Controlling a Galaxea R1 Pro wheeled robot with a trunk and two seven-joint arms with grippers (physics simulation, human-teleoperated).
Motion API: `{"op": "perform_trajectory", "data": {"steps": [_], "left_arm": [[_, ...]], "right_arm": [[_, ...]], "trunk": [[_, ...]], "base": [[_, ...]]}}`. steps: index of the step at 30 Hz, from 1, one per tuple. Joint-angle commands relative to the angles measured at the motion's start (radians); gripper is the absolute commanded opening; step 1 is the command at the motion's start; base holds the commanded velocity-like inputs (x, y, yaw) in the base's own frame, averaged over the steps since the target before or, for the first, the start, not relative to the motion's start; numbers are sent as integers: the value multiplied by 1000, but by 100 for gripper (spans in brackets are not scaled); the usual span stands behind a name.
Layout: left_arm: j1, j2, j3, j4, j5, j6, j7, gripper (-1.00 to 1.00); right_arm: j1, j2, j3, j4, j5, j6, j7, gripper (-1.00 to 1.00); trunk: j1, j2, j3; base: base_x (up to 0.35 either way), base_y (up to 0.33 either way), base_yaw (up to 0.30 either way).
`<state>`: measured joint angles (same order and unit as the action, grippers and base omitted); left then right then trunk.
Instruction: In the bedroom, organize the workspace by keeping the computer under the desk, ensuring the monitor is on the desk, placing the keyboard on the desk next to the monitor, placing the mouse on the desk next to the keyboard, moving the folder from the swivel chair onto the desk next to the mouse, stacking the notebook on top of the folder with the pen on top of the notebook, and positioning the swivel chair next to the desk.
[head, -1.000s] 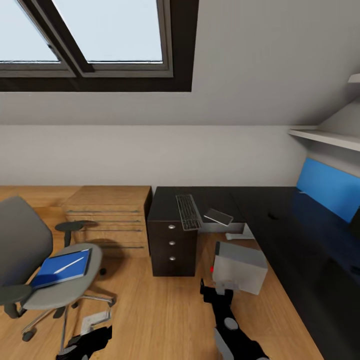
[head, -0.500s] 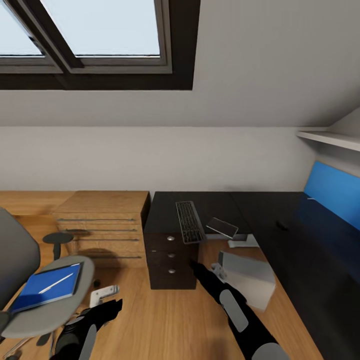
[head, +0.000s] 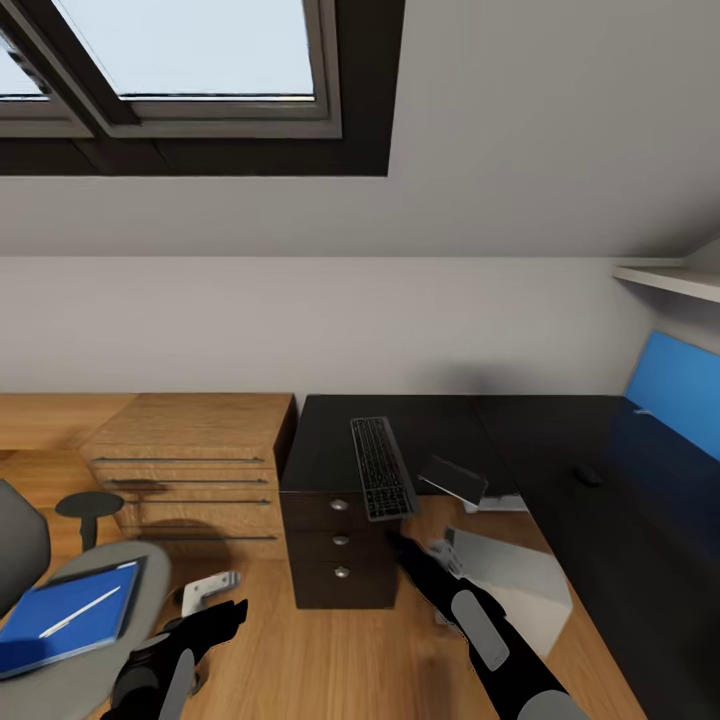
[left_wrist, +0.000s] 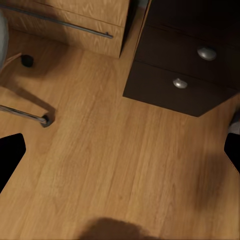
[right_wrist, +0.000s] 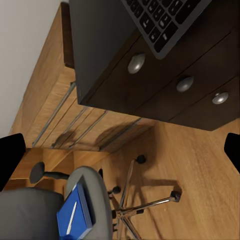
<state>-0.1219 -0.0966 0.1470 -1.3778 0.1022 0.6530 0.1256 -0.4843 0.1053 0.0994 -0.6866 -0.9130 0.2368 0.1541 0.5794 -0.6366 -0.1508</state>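
The keyboard (head: 381, 480) (right_wrist: 165, 20) lies on a dark three-drawer unit (head: 335, 545), overhanging its front edge. My right gripper (head: 398, 545) is open just below that edge. My open left gripper (head: 210, 588) hangs over the floor. At the lower left, the swivel chair (head: 110, 570) (right_wrist: 97, 200) carries a blue flat folder or notebook (head: 65, 618) (right_wrist: 75, 216), I cannot tell which, with the white pen (head: 82, 611) on it. The grey computer (head: 520, 585) stands on the floor beside the black desk (head: 600, 540). A small dark lump (head: 588, 476), perhaps the mouse, sits on the desk. The monitor is out of view.
A light-wood drawer chest (head: 190, 450) (left_wrist: 75, 20) stands left of the dark unit (left_wrist: 190, 75). A dark flat slab (head: 455, 480) leans right of the keyboard. The desk has a blue back panel (head: 680, 400). A chair leg with castor (left_wrist: 44, 120) crosses the wood floor (left_wrist: 125, 165).
The camera has moved closer and the furniture has shifted down in the picture. My right arm has reached from the computer to the drawer unit's front. My left arm has risen into view.
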Motion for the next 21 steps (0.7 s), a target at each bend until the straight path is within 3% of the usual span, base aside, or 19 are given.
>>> {"op": "perform_trajectory", "data": {"steps": [1, 5, 10, 16, 21], "left_arm": [[-1, -1, 1, -1, 11, 5, 7, 100], [-1, -1, 0, -1, 11, 5, 7, 100], [-1, -3, -1, -43, 13, 24, 7, 100], [-1, -2, -1, -109, 84, 126, 7, 100], [-1, -1, 0, -120, 110, 157, 11, 100]], "right_arm": [[-1, -6, 0, 0, -9, 3, 1, 100], [0, -27, -1, 3, -28, 3, 2, 100], [0, -35, -12, 3, -40, 3, 3, 100], [-1, -32, -34, 4, -46, 2, 3, 100], [-1, -28, -123, 5, -78, -1, 2, 100]], "trunk": [[1, -1, -2], [1, -1, -2], [1, -1, -2], [9, -15, -8], [28, -50, -24]], "base": [[332, 0, 0], [330, 0, 0], [95, 0, 0], [11, 0, 0], [1, 0, 0]]}}
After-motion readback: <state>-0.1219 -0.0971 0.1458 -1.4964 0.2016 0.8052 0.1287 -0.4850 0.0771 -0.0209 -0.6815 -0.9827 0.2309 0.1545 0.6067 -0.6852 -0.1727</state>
